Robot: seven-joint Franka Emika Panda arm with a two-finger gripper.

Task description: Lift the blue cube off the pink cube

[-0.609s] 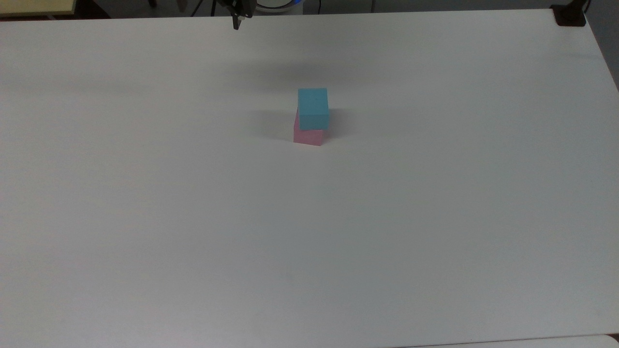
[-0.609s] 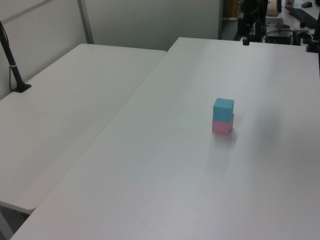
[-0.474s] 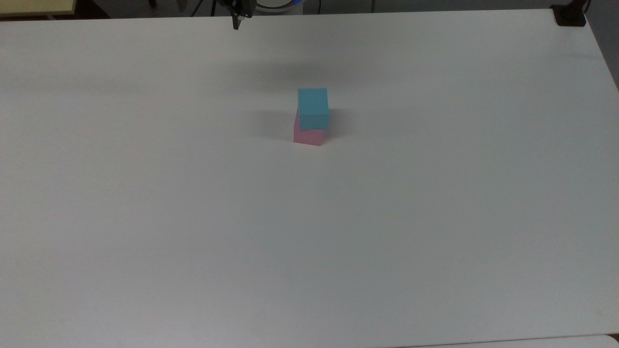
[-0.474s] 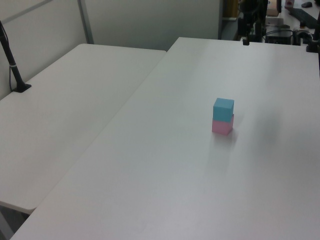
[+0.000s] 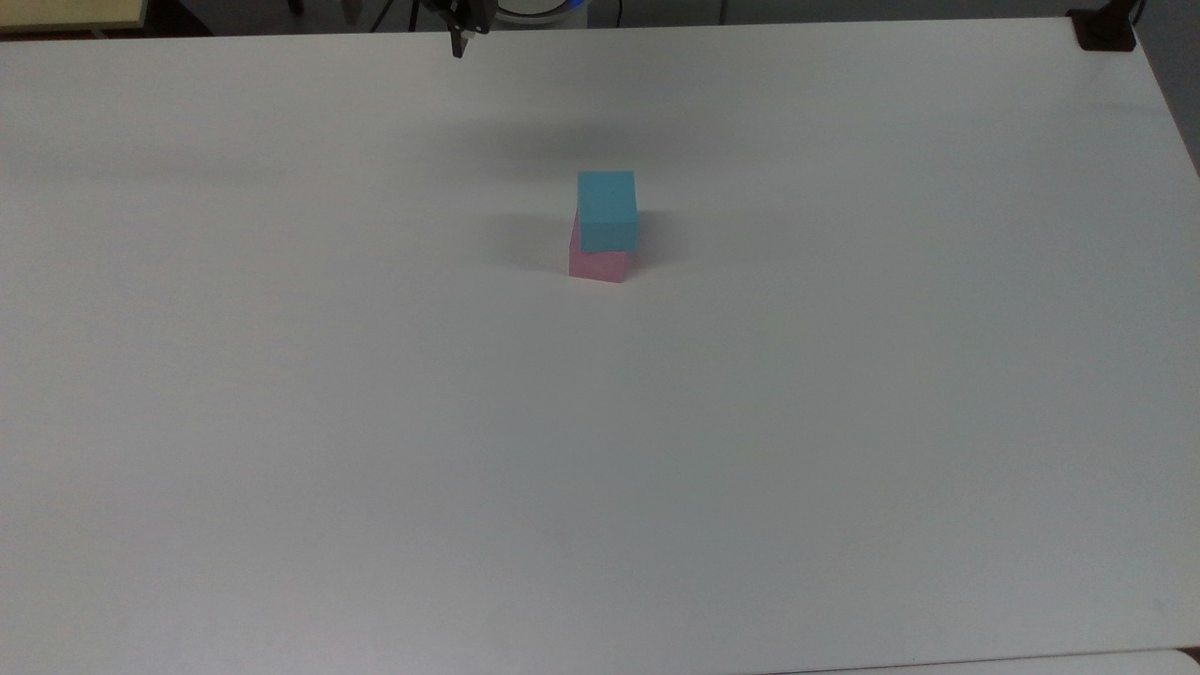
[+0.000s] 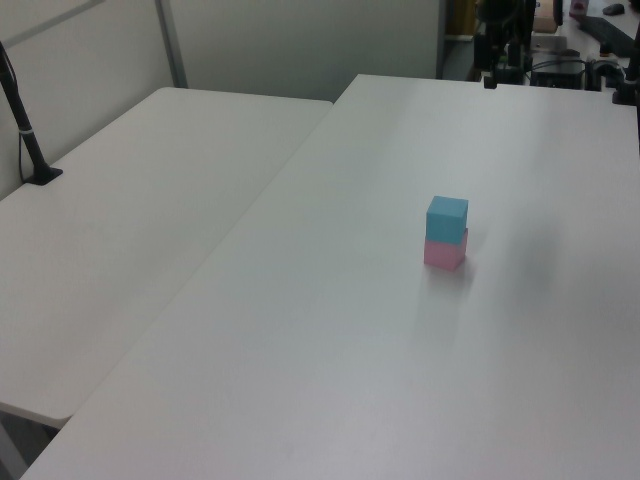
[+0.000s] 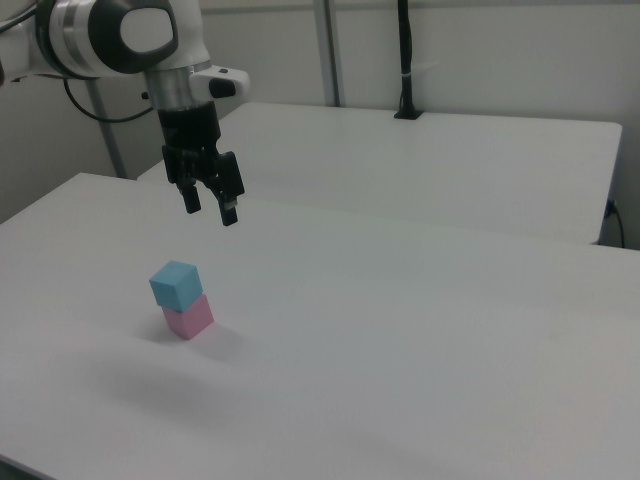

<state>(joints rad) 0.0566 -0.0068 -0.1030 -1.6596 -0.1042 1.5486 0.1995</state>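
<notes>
The blue cube (image 5: pixel 607 210) rests on top of the pink cube (image 5: pixel 597 265), turned slightly against it, near the middle of the white table (image 5: pixel 281 422). The left view shows the blue cube (image 6: pixel 447 217) over the pink cube (image 6: pixel 444 253), and the right view shows the blue cube (image 7: pixel 175 283) over the pink cube (image 7: pixel 189 318). My gripper (image 7: pixel 210 210) hangs open and empty in the air, above and behind the stack, well apart from it. One dark fingertip (image 5: pixel 457 45) of it pokes in at the top view's upper edge.
A second white table (image 6: pixel 130 200) adjoins on the left view's left, with a black clamped pole (image 6: pixel 25 130) at its edge. A black clamp (image 5: pixel 1103 28) sits at the top view's upper right corner. Bare tabletop surrounds the stack.
</notes>
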